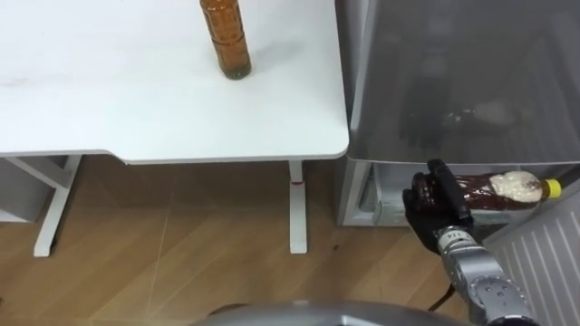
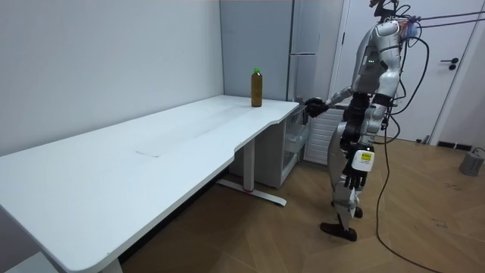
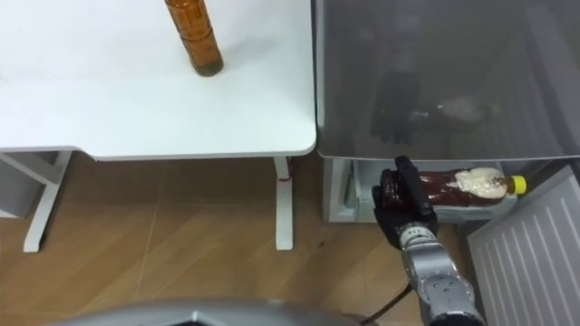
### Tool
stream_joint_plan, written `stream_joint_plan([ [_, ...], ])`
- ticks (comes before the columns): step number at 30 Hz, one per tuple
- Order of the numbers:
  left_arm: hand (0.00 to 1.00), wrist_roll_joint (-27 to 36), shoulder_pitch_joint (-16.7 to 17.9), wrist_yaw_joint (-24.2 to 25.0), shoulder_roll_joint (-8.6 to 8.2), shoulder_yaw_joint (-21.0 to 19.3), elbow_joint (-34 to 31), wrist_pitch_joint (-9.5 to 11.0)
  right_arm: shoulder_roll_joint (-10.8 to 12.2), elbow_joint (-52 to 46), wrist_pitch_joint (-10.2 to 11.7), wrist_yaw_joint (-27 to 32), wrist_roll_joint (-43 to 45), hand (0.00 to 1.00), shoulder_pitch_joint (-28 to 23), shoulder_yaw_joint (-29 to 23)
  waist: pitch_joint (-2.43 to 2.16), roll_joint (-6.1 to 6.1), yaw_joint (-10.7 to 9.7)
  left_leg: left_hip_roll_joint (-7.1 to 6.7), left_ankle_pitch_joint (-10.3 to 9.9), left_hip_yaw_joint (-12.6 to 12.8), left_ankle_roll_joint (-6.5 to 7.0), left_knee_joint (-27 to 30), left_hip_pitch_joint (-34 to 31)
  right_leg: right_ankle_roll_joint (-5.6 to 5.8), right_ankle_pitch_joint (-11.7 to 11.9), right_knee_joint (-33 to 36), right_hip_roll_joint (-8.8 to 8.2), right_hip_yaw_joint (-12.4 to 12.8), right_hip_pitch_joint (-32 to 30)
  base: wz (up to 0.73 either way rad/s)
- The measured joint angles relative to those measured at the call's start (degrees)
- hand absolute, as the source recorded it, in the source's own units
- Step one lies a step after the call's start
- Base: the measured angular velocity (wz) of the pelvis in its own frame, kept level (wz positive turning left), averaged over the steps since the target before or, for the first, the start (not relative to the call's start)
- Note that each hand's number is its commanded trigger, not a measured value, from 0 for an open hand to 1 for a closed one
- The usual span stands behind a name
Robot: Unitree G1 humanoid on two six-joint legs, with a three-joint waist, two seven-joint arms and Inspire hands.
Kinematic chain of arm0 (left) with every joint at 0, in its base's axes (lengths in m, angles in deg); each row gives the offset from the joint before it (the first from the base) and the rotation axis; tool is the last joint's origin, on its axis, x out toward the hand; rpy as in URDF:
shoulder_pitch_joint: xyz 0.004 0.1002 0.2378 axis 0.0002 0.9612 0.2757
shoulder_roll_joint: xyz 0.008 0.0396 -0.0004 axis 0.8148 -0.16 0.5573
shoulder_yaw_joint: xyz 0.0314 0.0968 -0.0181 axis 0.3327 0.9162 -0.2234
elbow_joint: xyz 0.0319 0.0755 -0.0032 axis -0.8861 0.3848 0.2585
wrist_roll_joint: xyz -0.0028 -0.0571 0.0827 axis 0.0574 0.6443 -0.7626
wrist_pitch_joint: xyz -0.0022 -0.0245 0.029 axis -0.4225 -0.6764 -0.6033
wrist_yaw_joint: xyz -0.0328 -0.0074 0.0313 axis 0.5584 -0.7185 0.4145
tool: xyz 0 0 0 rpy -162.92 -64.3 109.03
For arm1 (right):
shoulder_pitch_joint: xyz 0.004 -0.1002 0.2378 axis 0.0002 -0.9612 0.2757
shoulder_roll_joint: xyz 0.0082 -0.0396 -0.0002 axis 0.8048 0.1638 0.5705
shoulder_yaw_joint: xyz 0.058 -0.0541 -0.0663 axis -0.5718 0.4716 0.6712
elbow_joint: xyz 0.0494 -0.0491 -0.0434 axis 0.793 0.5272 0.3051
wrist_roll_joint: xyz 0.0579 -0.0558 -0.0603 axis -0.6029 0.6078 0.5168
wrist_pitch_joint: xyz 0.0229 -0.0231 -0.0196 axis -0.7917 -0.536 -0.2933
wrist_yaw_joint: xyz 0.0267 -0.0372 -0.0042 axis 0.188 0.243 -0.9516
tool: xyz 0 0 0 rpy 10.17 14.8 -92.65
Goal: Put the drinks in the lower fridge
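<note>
Gripping a sideways brown bottle (image 1: 497, 189) in curled fingers, the right hand (image 1: 431, 205) is at the lower fridge (image 1: 373, 194); a second bottle (image 1: 227, 36) stands on the white table (image 1: 127, 100).

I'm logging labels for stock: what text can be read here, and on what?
No text reads clearly.
On the held bottle: a pale label, print blurred.
On the standing bottle: no legible print.
On the right hand: a tag, too small to read.

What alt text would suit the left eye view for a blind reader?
The robot's right hand holds a brown drink bottle sideways at the open lower fridge; a second bottle stands on the white table.
</note>
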Motion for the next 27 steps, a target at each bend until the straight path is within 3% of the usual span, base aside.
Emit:
stream_joint_plan([
  [2, 0.00, 0.2, -0.6, 0.4, 0.10, 0.0, 0.0, -0.2, 0.0, 0.6, 0.0, 0.0, -0.5, 1.00, 1.1, -0.6, 0.00, 0.04, 0.0, 0.05, 0.0, -0.2, 0.01, 0.6, -1.7, -0.07, 0.0, 0.6, 0.02, -0.2, -1.6, 0.07],
  [5, 0.00, 2.4, -3.2, 0.8, 1.24, 1.8, 0.2, -0.3, -0.6, 6.5, 0.0, 0.3, -1.7, 1.00, 7.3, -1.5, 0.08, -0.15, -1.1, 0.07, 0.1, -1.1, 0.12, 2.8, -6.2, -0.28, 0.2, 2.3, -0.12, -1.0, -5.2, 0.15],
  [7, 0.00, 2.5, -5.1, 0.7, 2.50, 4.0, 0.6, -0.3, -0.5, 10.6, -0.7, -0.4, -1.6, 1.00, 11.5, -2.1, 0.56, -0.45, -1.7, 0.05, 0.6, -1.2, 0.21, 3.2, -8.3, -0.43, 0.3, 3.9, -0.32, -1.1, -7.7, 0.03],
  [9, 0.00, 2.5, -6.5, 0.7, 3.18, 5.1, 0.7, -0.3, -0.5, 13.2, -1.0, 0.1, -2.0, 1.00, 13.9, -2.6, 0.76, -0.48, -1.6, 0.12, 0.7, -0.9, 0.22, 3.8, -9.9, -0.51, 0.3, 5.0, -0.40, -0.7, -9.7, -0.09],
  [16, 0.00, 2.5, -11.5, 0.7, 3.50, 5.6, 4.7, 0.2, -0.8, 23.1, -0.6, -1.6, -2.4, 1.00, 22.6, -5.0, 0.89, -0.53, -1.5, 0.05, 1.3, -0.7, 0.68, 6.0, -17.0, -0.77, 0.5, 8.2, -0.82, 0.0, -17.5, -0.02],
  [18, 0.00, 2.5, -13.9, 0.7, 3.53, 5.6, 5.8, 0.4, -1.3, 28.5, -0.4, -0.6, -1.3, 1.00, 26.5, -6.3, 1.02, -0.19, -0.8, 0.18, 1.4, -0.7, 0.75, 7.4, -19.7, -0.92, 0.6, 9.4, -0.83, 0.0, -20.1, 0.00],
  [23, 0.00, 4.0, -17.8, 0.8, 3.76, 6.7, 7.7, 1.4, -2.4, 31.7, -0.4, 0.0, -1.5, 1.00, 30.0, -7.5, 1.34, 0.41, 1.8, 0.17, 1.7, 0.2, 0.93, 10.0, -25.4, -1.34, 0.3, 14.2, -1.76, 0.4, -27.3, -0.05],
  [25, 0.00, 4.8, -19.2, 0.8, 3.84, 6.9, 8.5, 1.5, -2.7, 33.4, -0.6, -0.1, -1.8, 1.00, 32.4, -7.9, 1.58, 0.34, 1.8, 0.00, 1.7, 0.2, 0.95, 11.5, -27.7, -1.39, -0.5, 17.1, -2.32, 0.9, -30.3, 0.04],
  [27, 0.00, 5.2, -20.6, 0.8, 4.06, 7.9, 9.2, 2.3, -3.0, 35.0, -0.5, 0.0, -1.3, 1.00, 35.3, -9.0, 2.15, -0.38, 2.0, -1.00, 1.6, 0.4, 1.06, 14.0, -30.5, -1.51, -2.4, 22.4, -3.78, 1.4, -34.3, 0.11],
])
